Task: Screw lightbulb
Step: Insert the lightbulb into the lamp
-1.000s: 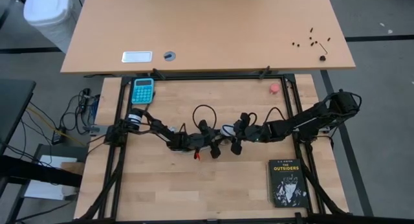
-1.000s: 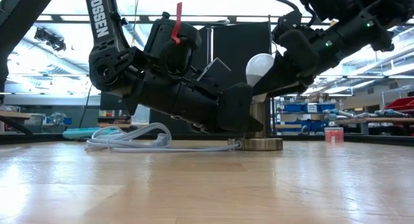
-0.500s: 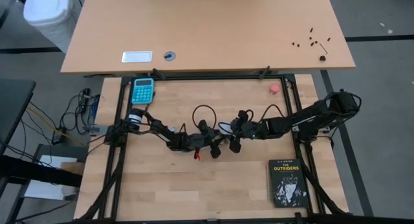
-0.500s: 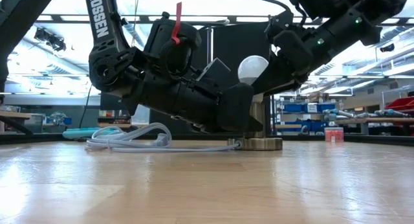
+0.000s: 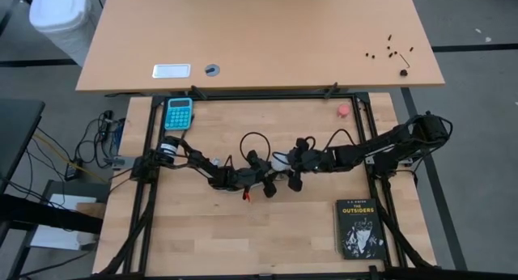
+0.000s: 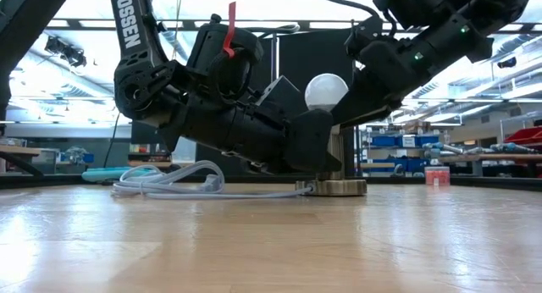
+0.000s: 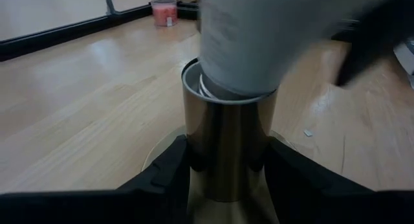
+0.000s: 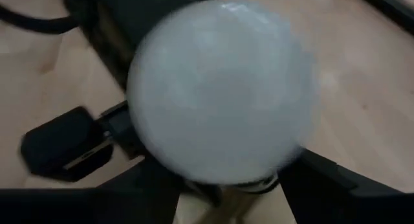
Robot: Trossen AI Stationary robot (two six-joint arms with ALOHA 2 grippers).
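The white frosted lightbulb (image 6: pixel 326 90) stands tilted over the silvery socket tube (image 7: pixel 226 146), its narrow end at the tube's mouth (image 7: pixel 223 88). The socket's round base (image 6: pixel 334 188) rests on the table mid-way across, and its white cord (image 6: pixel 165 181) lies coiled beside it. My left gripper (image 6: pixel 309 149) is shut on the socket tube. My right gripper (image 6: pixel 351 102) is opening around the bulb and shows in the high view (image 5: pixel 290 161) just right of the bulb (image 5: pixel 279 160). My left gripper pinches the socket's upright tube between its two fingers (image 7: pixel 169 175), one on each side, low on the tube. The fingers come nearly level from the table's left. The socket stands upright with its base on the table. My right gripper has the bulb's lower, narrower part (image 8: pixel 226 185) between its two fingers (image 8: pixel 323 185), below the round dome. The fingers come slanting down from the table's right. The bulb tilts, its dome up and its narrow end at the socket's mouth.
A black book (image 5: pixel 358 228) lies at the near right. A small pink-red round object (image 5: pixel 344 110) sits at the far right and a blue calculator (image 5: pixel 179 112) at the far left. Bare wood lies near the front edge.
My right gripper has shifted the bulb slightly toward the table's left, over the socket's mouth. The left gripper and the socket have stayed in place.
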